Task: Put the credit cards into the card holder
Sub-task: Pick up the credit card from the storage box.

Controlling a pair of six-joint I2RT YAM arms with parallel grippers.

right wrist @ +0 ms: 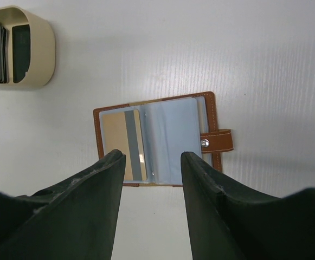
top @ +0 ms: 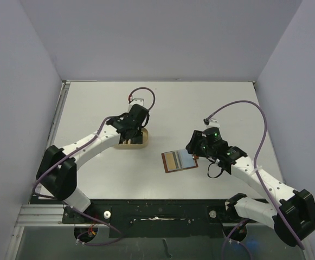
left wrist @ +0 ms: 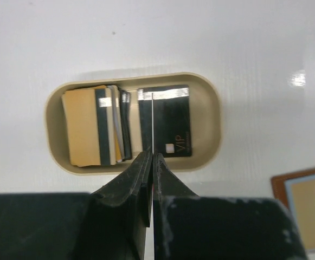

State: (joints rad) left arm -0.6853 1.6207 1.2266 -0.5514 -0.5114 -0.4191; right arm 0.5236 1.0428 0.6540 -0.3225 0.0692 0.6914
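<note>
The brown card holder (top: 179, 161) lies open on the table, its pale plastic sleeves facing up. In the right wrist view (right wrist: 209, 105) one sleeve holds a tan card with a dark stripe (right wrist: 119, 142). My right gripper (right wrist: 153, 157) is open and empty just above its near edge, and shows from above in the top view (top: 199, 150). My left gripper (left wrist: 151, 156) is over the tan tray (left wrist: 211, 108), shut on a thin credit card seen edge-on (left wrist: 152, 119). A stack of tan and dark cards (left wrist: 87, 127) and a black VIP card (left wrist: 173, 124) lie in the tray.
The tan tray (top: 141, 144) sits at mid-table under the left arm, left of the card holder. The holder's snap tab with a metal stud (right wrist: 219, 141) sticks out to its right. A corner of the holder shows in the left wrist view (left wrist: 309, 200). Grey walls enclose the table.
</note>
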